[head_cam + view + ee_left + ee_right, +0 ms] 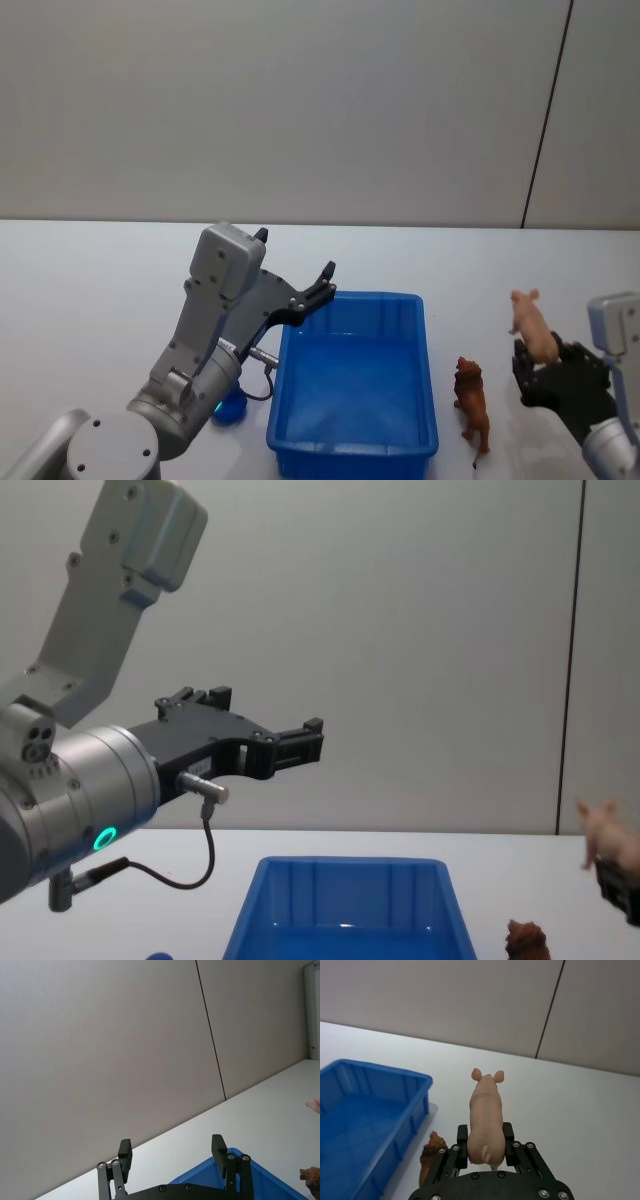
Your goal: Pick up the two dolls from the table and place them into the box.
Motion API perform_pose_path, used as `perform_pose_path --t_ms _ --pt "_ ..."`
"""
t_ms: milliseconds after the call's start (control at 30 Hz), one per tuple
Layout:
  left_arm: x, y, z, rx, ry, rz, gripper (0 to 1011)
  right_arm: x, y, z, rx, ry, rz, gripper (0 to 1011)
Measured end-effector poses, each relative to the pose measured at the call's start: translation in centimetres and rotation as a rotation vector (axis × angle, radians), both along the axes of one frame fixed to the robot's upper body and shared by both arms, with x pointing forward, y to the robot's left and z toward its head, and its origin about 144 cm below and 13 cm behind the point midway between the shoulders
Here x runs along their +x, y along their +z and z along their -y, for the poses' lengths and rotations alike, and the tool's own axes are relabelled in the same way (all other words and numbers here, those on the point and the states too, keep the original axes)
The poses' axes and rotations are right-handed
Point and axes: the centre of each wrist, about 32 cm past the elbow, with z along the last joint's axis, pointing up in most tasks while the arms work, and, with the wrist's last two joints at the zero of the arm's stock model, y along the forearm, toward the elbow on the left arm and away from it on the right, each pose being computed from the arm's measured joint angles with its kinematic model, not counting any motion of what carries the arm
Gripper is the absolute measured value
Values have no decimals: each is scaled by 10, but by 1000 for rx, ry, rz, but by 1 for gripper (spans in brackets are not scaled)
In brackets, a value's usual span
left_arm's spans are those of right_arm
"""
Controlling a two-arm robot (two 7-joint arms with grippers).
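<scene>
Gripping the pale pink doll (pixel 485 1110) by its hindquarters, the right gripper (pixel 485 1132) has its fingers closed against the doll's two flanks. The doll's body is level and its head points away from the wrist. In the head view this pair sits at 3 o'clock from the box (pixel 352 298), well apart from its right wall. The chest view shows the pink doll higher than the brown doll (pixel 473 400), so it appears lifted off the table (pixel 100 280).

The brown doll stands upright on the table between the box and the right gripper, just beside the box's right wall near its front corner. It lies at 9 o'clock from the gripper and touches neither.

Bare table stretches at 12 o'clock from the box and both dolls. The right arm enters at the head view's lower right edge, wrist low, aimed toward 11 o'clock.

The left gripper (pixel 295 252) is spread wide and holds nothing. It hangs raised above the table at 10 o'clock from the box, by its far left corner, fingers angled up toward the wall (pixel 300 100).
</scene>
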Motion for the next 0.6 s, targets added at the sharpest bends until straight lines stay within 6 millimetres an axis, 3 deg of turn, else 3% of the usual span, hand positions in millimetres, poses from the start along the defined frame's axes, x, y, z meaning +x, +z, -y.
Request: perform_pose_path --t_ms 600 --pt "0 0 0 0 0 0 1001 23 20 -10 33 245 72 383"
